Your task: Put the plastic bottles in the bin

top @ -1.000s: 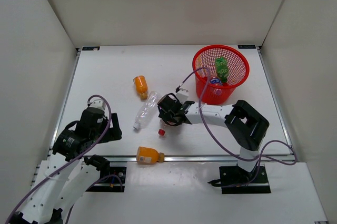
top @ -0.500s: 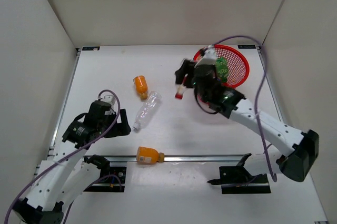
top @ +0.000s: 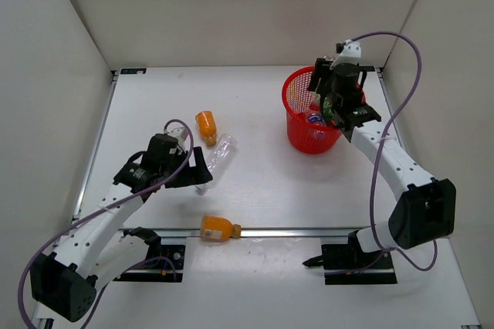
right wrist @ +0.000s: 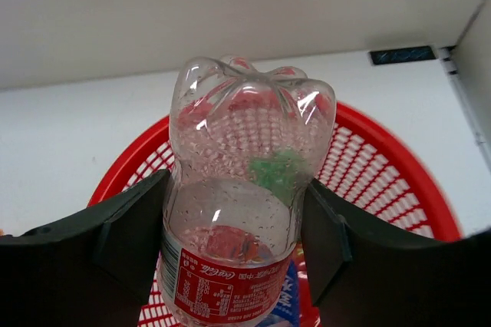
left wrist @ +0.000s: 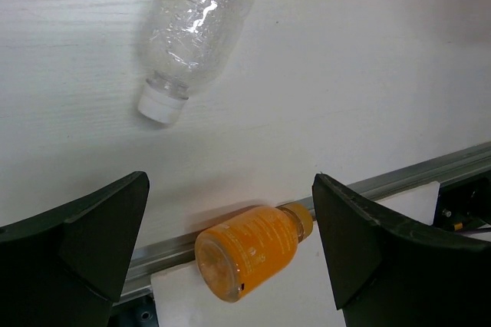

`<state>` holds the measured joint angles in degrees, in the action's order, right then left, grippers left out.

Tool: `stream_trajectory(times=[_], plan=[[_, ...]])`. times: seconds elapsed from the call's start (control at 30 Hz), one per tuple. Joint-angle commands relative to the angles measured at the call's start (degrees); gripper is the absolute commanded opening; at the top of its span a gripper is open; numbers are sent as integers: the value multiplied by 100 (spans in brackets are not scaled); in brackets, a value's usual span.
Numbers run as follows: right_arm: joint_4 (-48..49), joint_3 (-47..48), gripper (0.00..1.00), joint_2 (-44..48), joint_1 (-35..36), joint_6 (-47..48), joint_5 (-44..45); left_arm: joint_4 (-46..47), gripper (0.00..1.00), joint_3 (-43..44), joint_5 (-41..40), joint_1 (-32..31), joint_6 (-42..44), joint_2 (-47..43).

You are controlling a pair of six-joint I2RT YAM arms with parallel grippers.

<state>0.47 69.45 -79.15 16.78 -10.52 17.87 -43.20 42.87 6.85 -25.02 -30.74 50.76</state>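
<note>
My right gripper (top: 330,96) hangs over the red mesh bin (top: 292,113), shut on a clear bottle with a red label (right wrist: 238,112). The bottle's base points up, and the bin's rim (right wrist: 418,189) lies under it. A green bottle and a blue-labelled one show inside the bin. My left gripper (top: 194,170) is open and empty (left wrist: 230,183), well above the table beside a crumpled clear bottle with a white cap (left wrist: 199,20) (top: 217,154). One orange bottle (top: 206,127) lies farther back. Another (top: 218,228) (left wrist: 249,246) lies on the near metal rail.
A metal rail (top: 309,231) runs along the table's near edge. White walls close in the table on the left, back and right. The right arm's purple cable loops above the bin's right side.
My right arm lifted the red-labelled bottle from mid-table and carried it back and right to above the bin. My left arm reached forward and right to the crumpled clear bottle.
</note>
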Motion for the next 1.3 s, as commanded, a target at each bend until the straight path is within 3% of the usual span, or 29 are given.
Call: stream_trajectory(times=[0.0, 0.03, 0.17, 0.3, 0.53, 0.63, 0.67, 0.8, 0.87, 1.13, 1.27], plan=[[358, 191, 52, -117, 89, 130, -396, 295, 99, 124, 228, 14, 103, 214], [349, 183, 58, -126, 54, 16, -572, 303, 99, 194, 264, 49, 217, 302], [199, 200, 99, -83, 124, 85, -539, 163, 99, 529, -52, -30, 428, 627], [-29, 367, 99, 233, 63, 200, -337, -12, 99, 872, -254, -47, 717, 1031], [-2532, 684, 100, 1138, -903, -432, -442, 118, 98, 1417, -554, -74, 1087, 2041], [-3525, 342, 100, 1647, -1667, -617, -652, 241, 99, 1636, -473, -109, 1351, 2568], [-3823, 106, 99, 1884, -2243, -626, -949, 294, 99, 1724, -579, -205, 1465, 2796], [-3835, -1080, 99, 2781, -4143, -381, -1908, 452, 99, 1996, -659, -241, 1571, 3474], [-4063, -1311, 99, 3054, -4628, -188, -2033, 610, 99, 2111, -528, -215, 1502, 3825], [-4117, -1935, 99, 3583, -4315, -424, -1839, 760, 99, 2349, -957, -285, 1536, 4793], [-4011, -1988, 100, 3600, -4288, -494, -1954, 883, 81, 2348, -1116, -320, 1405, 4952]])
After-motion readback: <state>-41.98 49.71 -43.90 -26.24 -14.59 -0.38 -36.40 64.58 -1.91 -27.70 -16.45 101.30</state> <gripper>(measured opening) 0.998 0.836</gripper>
